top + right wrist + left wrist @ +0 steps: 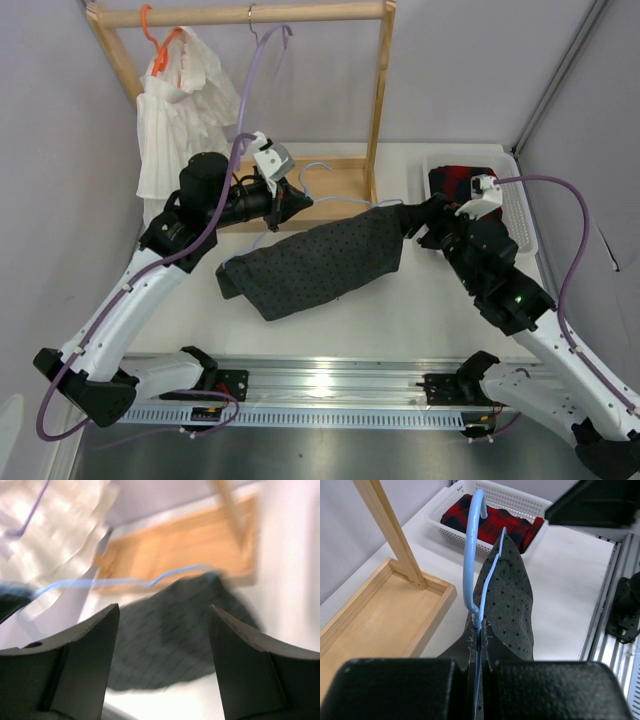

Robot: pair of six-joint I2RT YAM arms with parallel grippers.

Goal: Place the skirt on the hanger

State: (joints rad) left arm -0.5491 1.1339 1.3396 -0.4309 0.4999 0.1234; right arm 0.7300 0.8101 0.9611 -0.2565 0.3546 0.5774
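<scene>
The light-blue hanger (471,550) is gripped by my left gripper (480,652), whose jaws are shut on its wire just below the twisted neck, with the hook pointing away. The dark dotted skirt (512,597) is stretched between both ends of the hanger. In the top view, the skirt (312,260) hangs spread above the table right of my left gripper (290,200), and the hanger wire (335,197) runs along its upper edge. My right gripper (408,216) is open at the skirt's upper right corner. The right wrist view is blurred and shows the skirt (175,630) beyond the open fingers (95,640).
A wooden rack with a base tray (340,178) stands at the back. A white pleated garment (185,105) hangs on it from an orange hanger (155,45). A white basket (520,205) holding red-and-black plaid cloth (455,180) sits at the right.
</scene>
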